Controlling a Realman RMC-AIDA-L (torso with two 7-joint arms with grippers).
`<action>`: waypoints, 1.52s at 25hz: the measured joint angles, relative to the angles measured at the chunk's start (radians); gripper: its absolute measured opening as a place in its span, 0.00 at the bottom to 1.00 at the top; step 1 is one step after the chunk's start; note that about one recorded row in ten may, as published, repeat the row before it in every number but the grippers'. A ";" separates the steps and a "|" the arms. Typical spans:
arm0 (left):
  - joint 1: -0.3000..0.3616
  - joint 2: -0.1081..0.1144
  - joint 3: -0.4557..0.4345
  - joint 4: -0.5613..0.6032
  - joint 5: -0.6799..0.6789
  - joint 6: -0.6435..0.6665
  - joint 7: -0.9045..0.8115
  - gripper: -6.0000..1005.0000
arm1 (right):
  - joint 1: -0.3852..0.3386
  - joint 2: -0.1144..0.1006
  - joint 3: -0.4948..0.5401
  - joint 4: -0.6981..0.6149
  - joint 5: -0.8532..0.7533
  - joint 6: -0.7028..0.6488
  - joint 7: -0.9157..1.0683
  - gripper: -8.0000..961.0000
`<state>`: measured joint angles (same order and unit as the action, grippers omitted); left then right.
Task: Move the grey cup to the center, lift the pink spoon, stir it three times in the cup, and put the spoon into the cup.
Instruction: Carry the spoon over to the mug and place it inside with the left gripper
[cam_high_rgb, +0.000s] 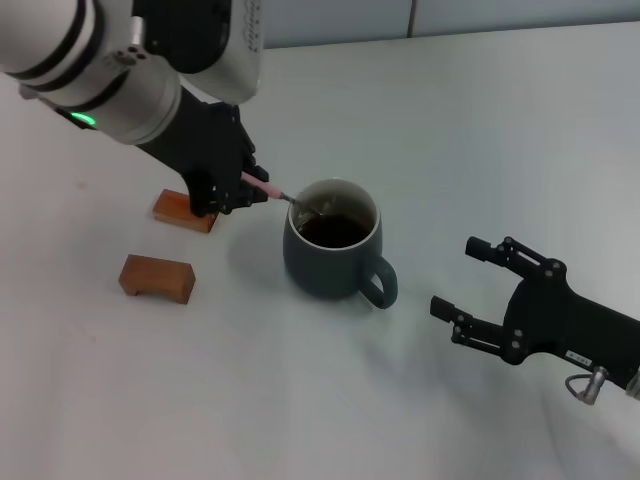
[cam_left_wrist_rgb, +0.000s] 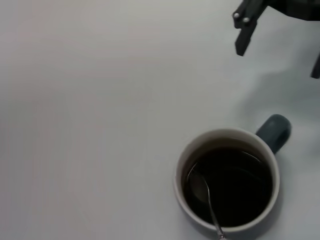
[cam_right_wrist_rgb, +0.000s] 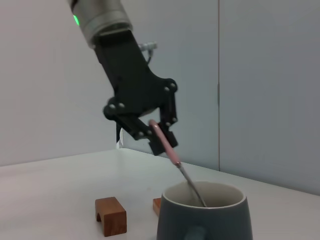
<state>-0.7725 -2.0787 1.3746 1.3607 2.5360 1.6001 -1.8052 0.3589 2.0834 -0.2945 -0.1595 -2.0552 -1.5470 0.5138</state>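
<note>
pinching the pink spoon (cam_high_rgb: 262, 185) in the grey cup (cam_high_rgb: 334, 252), the left gripper (cam_high_rgb: 232, 192) could spill liquid by stirring wide; right gripper (cam_high_rgb: 468, 282) spread.

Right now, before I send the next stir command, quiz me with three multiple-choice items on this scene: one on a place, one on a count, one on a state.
1. Where is the bowl of the pink spoon?
A. on the table beside the cup
B. inside the grey cup, in the dark liquid
C. on a wooden block

2. How many brown wooden blocks are on the table?
A. one
B. two
C. four

3. What is the right gripper doing?
A. open, holding nothing, to the handle side of the cup
B. shut on the cup handle
C. shut on the spoon

Answers:
1 B: the left wrist view shows the metal bowl sunk in the liquid.
2 B: one block in front, another partly behind the left gripper.
3 A: its fingers are spread apart, clear of the cup; the left gripper holds the spoon.
</note>
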 joint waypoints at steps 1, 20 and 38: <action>-0.008 0.000 0.008 -0.015 -0.002 -0.007 0.000 0.14 | 0.000 0.000 0.000 0.000 0.000 0.000 0.000 0.88; 0.003 0.004 0.086 -0.001 0.018 -0.025 -0.019 0.14 | -0.002 0.000 -0.003 0.000 -0.004 0.000 0.000 0.88; 0.007 0.002 0.141 0.059 -0.046 0.022 -0.037 0.14 | -0.010 0.000 -0.003 0.000 -0.005 -0.010 0.000 0.88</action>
<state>-0.7659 -2.0766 1.5159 1.4200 2.4897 1.6223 -1.8420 0.3487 2.0832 -0.2976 -0.1595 -2.0604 -1.5568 0.5139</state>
